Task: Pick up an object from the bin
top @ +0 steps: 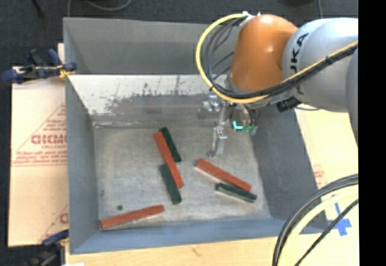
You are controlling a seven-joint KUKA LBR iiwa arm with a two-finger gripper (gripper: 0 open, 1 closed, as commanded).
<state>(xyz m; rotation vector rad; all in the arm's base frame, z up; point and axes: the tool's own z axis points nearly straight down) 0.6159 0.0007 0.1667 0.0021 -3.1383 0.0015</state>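
My gripper (217, 141) hangs over the right half of the bin floor, below the arm's orange cover. Just below its tip lies a red flat bar (222, 175), slanting down to the right, with its upper-left end closest to the gripper. A dark green bar (236, 193) lies alongside that red one, a little nearer the front wall. To the gripper's left a long red bar (167, 159) lies steeply slanted, with a dark green bar (170, 145) against its upper end. I see nothing held in the gripper.
A further dark green bar (170, 184) lies at the lower end of the long red bar. Another red bar (131, 216) rests along the front wall at the left. The arm reaches in over the right rim.
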